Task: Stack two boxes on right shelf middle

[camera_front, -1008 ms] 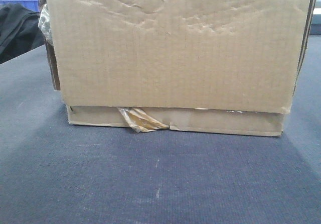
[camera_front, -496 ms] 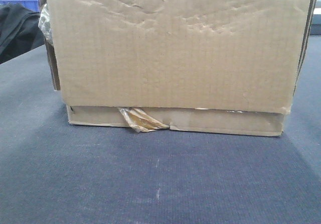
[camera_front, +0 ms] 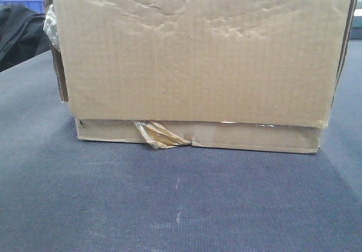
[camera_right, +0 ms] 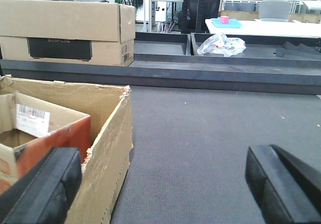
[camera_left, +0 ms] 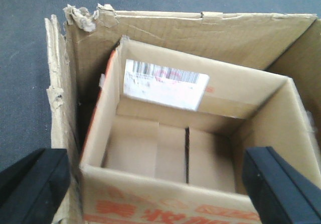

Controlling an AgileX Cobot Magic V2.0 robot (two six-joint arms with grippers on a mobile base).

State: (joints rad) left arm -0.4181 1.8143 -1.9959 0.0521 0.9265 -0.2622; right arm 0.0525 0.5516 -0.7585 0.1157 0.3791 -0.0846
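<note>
Hovering above the open box

Left gripper (camera_left: 158,184) hangs with its fingers spread wide over the large plain brown corrugated cardboard box (camera_front: 198,54). The box sits on the dark grey fabric surface (camera_front: 181,207), long side running left-right. Right gripper (camera_right: 163,184), fingers likewise spread, has the box to its left, so the left arm looks nearer.

Blue bin (camera_front: 22,2) upper left w/ black cloth (camera_front: 17,33) below; clear plastic bag (camera_right: 220,44) upper right-ctr, long carton (camera_right: 60,20) upper left.

Open grey mat (camera_right: 210,133) lies right of the brown box (camera_right: 110,138), whose inside a printed box (camera_left: 150,148) occupies.
</note>
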